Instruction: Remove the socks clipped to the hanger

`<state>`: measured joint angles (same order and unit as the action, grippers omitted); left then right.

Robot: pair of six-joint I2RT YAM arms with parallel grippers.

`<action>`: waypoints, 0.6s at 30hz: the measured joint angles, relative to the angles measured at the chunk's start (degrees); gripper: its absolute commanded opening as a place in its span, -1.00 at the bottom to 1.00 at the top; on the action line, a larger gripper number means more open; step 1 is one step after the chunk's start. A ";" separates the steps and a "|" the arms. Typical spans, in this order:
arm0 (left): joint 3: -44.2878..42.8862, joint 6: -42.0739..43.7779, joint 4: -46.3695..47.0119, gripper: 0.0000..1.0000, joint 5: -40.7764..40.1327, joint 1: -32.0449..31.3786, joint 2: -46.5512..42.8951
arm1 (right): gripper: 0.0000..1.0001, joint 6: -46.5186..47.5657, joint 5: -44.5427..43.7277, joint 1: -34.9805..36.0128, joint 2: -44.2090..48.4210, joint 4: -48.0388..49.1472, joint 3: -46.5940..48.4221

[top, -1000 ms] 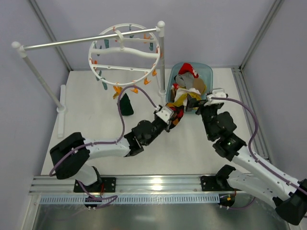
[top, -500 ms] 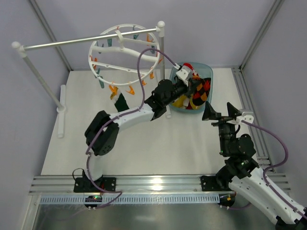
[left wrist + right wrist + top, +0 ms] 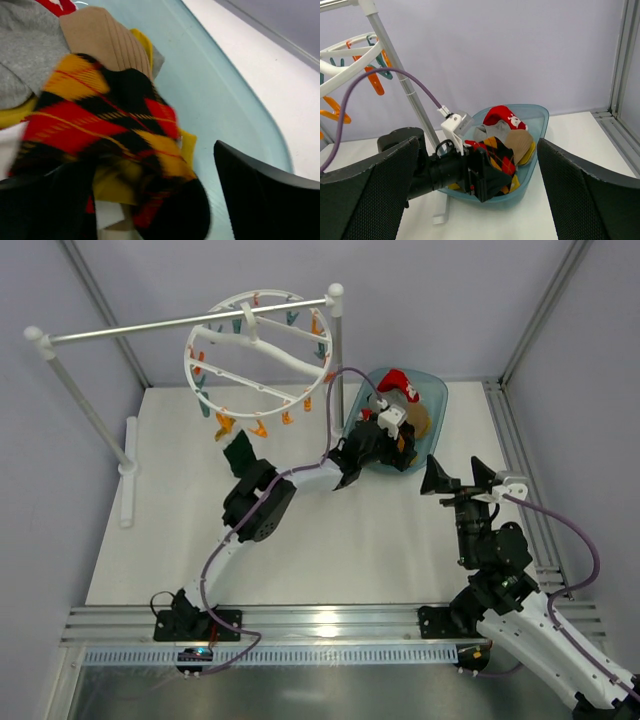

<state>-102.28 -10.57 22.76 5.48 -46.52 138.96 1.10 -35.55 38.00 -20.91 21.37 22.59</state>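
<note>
Top external view, against half a second ago: the left arm has reached down, so the left gripper (image 3: 398, 443) now sits low in the bin (image 3: 436, 392) instead of above it. Its jaws, clamped on the argyle sock (image 3: 100, 115) then, now stand apart. The sock lies on the pile in the bin, against one finger and clear of the other. The right gripper (image 3: 458, 478) has not moved since then; it stands just beside the bin with its jaws spread wide and nothing between them. The hanger (image 3: 188, 360) has swung a little on the rail (image 3: 190, 320).

The argyle sock is a soft knit, black with red and yellow diamonds. Under it lie a tan ribbed sock (image 3: 100, 40), a grey sock (image 3: 25, 55) and a yellow sock (image 3: 145, 45); a red sock (image 3: 397, 380) lies at the far end of the pile. The bin is smooth, translucent teal plastic with rounded corners. The hanger is a white plastic wheel with spokes, ringed with small orange and teal clips. A dark green sock (image 3: 238, 452) hangs below its near rim.
</note>
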 measured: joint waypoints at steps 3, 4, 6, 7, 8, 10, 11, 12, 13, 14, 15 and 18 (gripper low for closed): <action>3.80 -0.81 1.55 0.99 -0.46 -0.39 -3.67 | 0.99 0.00 0.42 0.00 -1.44 0.00 0.02; 5.99 -0.87 2.40 0.99 -0.57 -0.48 -5.53 | 0.99 0.00 0.61 0.00 -1.97 0.00 0.00; 10.73 -0.92 4.55 0.99 -0.98 -0.57 -9.33 | 0.99 0.00 0.90 0.00 -2.93 0.00 0.02; 13.07 -0.90 5.53 0.99 -1.22 -0.74 -11.32 | 0.99 0.00 1.07 0.00 -3.41 -0.02 0.02; 15.76 -0.83 6.97 0.99 -1.64 -0.94 -13.70 | 0.99 0.00 1.22 0.00 -3.72 -0.02 0.02; 20.06 -0.59 8.96 0.99 -2.64 -1.31 -17.84 | 0.99 0.00 1.53 0.00 -4.33 -0.02 0.07; 22.49 -0.26 10.40 0.99 -3.41 -1.77 -20.17 | 0.99 -0.02 1.68 0.00 -4.55 -0.04 0.11; 24.72 0.33 12.02 0.99 -4.50 -2.34 -22.29 | 0.99 0.00 1.90 0.00 -4.81 -0.02 0.15; 27.65 0.92 13.44 0.99 -5.57 -3.17 -25.05 | 0.99 -0.02 2.08 0.00 -5.03 -0.04 0.24; 30.14 1.51 15.15 0.99 -6.40 -4.09 -27.32 | 0.99 -0.02 2.27 0.00 -5.20 -0.04 0.33; 33.42 2.32 17.18 0.99 -7.63 -5.46 -30.40 | 0.99 -0.02 2.40 0.00 -5.38 0.00 0.37; 41.62 4.28 22.51 0.99 -11.04 -9.09 -37.31 | 0.99 -0.02 2.60 -0.04 -5.62 -0.02 0.44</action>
<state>-60.66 -6.28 45.28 -5.56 -55.61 101.65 1.08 -32.95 37.95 -26.52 21.34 23.03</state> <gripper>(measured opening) 0.994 0.996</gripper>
